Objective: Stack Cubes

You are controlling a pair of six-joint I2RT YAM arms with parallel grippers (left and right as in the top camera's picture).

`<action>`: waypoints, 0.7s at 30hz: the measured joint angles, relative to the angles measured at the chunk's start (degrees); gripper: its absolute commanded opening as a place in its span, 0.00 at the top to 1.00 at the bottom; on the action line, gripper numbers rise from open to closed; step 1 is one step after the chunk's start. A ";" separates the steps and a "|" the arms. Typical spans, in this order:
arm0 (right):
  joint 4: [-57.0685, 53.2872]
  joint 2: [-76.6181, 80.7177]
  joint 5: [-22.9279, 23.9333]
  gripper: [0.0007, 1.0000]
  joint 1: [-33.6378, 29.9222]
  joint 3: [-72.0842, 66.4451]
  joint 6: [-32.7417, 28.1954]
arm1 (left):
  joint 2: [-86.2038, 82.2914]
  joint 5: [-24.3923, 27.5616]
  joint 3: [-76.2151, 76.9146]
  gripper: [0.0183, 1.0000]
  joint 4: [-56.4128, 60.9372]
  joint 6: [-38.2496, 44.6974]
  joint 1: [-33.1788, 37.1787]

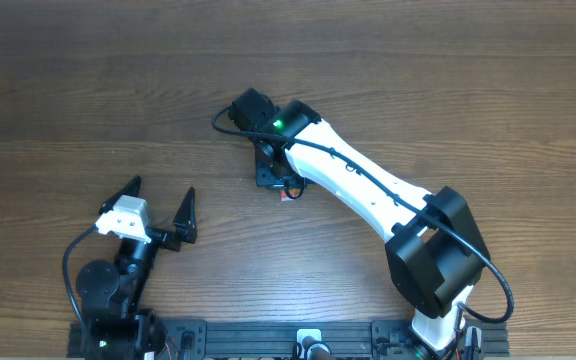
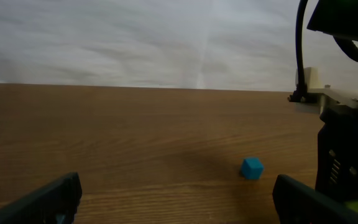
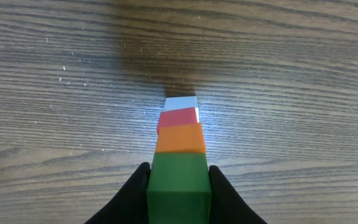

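Gripping the green cube (image 3: 178, 186) between its 2 fingers, the right claw (image 3: 179, 169) holds it on top of a tower. Under it sit the orange cube (image 3: 179, 138), the red cube (image 3: 178, 117) and the white cube (image 3: 182, 102), lowest on the wooden surface (image 3: 55, 93). The left claw (image 1: 163, 186) stands spread wide and empty, well apart from the tower. Beyond it a blue cube (image 2: 252, 168) lies alone near the right arm (image 2: 347, 155).

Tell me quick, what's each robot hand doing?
Left gripper: open, empty.
Right gripper: closed on the green cube.
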 measured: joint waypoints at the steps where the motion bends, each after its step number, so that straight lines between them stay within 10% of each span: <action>1: 0.00 0.00 0.00 0.74 0.00 0.00 0.00 | 0.00 0.00 0.00 0.00 0.00 0.00 0.00; 17: 0.11 0.00 -0.02 0.51 0.00 -0.04 0.26 | 0.00 0.00 0.00 0.00 0.00 0.00 0.02; 21: 0.13 0.00 -0.02 0.27 0.00 -0.15 0.63 | 0.00 0.00 0.00 0.00 0.00 0.00 0.02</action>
